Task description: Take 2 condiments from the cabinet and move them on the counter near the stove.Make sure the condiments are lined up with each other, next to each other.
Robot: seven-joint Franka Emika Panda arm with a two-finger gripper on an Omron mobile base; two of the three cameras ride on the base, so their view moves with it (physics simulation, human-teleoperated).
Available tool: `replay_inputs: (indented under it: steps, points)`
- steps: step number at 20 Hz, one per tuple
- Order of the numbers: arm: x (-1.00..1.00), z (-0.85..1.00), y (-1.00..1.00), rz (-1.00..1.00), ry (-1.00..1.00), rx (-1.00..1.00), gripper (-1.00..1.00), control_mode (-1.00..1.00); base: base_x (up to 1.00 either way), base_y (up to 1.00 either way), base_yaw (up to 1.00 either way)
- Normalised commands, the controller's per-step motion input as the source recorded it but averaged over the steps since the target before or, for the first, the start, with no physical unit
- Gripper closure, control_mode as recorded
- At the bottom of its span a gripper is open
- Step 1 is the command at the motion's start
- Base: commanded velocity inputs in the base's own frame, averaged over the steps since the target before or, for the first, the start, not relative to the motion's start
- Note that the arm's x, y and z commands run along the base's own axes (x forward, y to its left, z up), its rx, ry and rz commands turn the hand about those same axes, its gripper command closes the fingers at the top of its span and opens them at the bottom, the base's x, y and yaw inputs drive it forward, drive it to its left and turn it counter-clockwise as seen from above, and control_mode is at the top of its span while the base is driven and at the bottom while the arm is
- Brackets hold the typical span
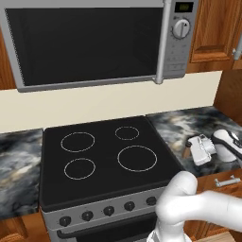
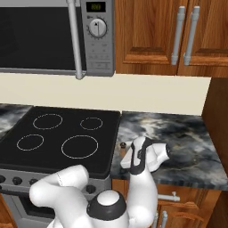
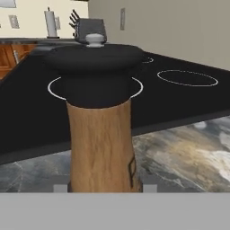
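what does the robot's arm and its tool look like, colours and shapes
The arm is glossy white, built of thick rounded tube segments with bulbous elbows. A dark, near-black band rings one joint near the bottom of the right base view, topped by a pale grey cap. The tool is a blocky white hand body with dark trim. No cables or lettering are visible.
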Motion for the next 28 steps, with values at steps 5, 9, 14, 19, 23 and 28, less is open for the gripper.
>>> replay_inputs:
  steps: [5, 9, 14, 19, 23, 28]
  points:
    - [-0.13, -0.07, 0.0, 0.0, 0.0, 0.0, -1.0, -1.0, 0.0, 0.0, 0.0]
    - [-0.18, 0.0, 0.0, 0.0, -0.03, 0.0, -1.0, -1.0, 0.0, 0.0, 0.0]
    - [-0.28, 0.0, 0.0, 0.0, -0.03, 0.0, -1.0, -1.0, 0.0, 0.0, 0.0]
    - [-0.27, 0.22, -0.03, 0.0, -0.02, 0.0, -1.0, -1.0, 0.0, 0.0, 0.0]
    - [-0.24, 0.59, -0.01, 0.0, -0.07, 0.0, -1.0, -1.0, 0.0, 0.0, 0.0]
    - [-0.01, 0.58, -0.05, -0.03, -0.13, 0.0, -1.0, -1.0, 0.0, 0.0, 0.0]
